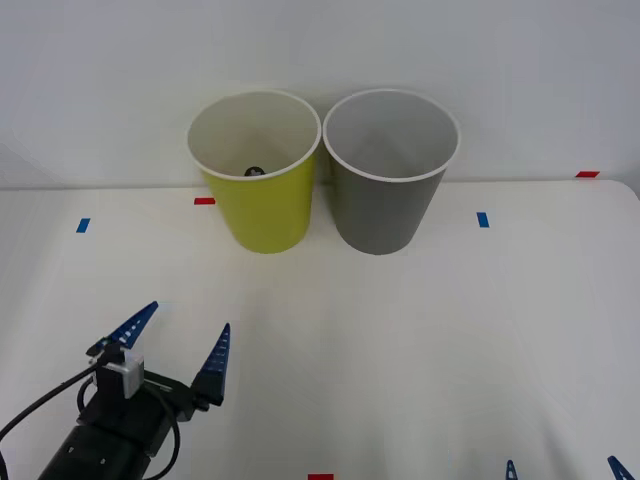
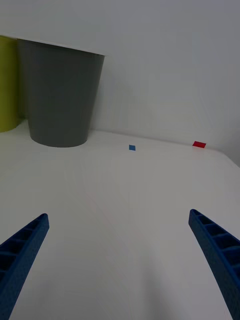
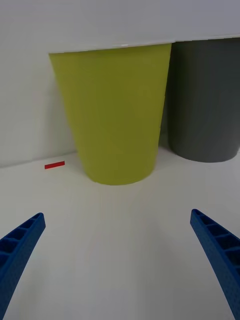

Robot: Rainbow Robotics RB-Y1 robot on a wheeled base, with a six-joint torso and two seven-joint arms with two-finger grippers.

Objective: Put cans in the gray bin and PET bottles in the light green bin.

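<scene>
Two round tapered bins stand upright side by side at the far edge of the white surface (image 1: 400,340), against a plain white wall: one yellow-green plastic bin with a white rim (image 1: 256,170) on the left and one dark gray bin with a white rim (image 1: 391,170) on the right, rims almost touching. A small black cap (image 1: 254,168) shows deep inside the yellow-green bin. Two red and two blue tape marks dot the surface near the bins; a third red mark lies at the near edge. Left hand (image 1: 178,345), blue ribbed fingers spread apart and empty, hovers near-left. Right hand (image 1: 565,468), likewise spread and empty, sits at the near-right edge. No writing is legible.
</scene>
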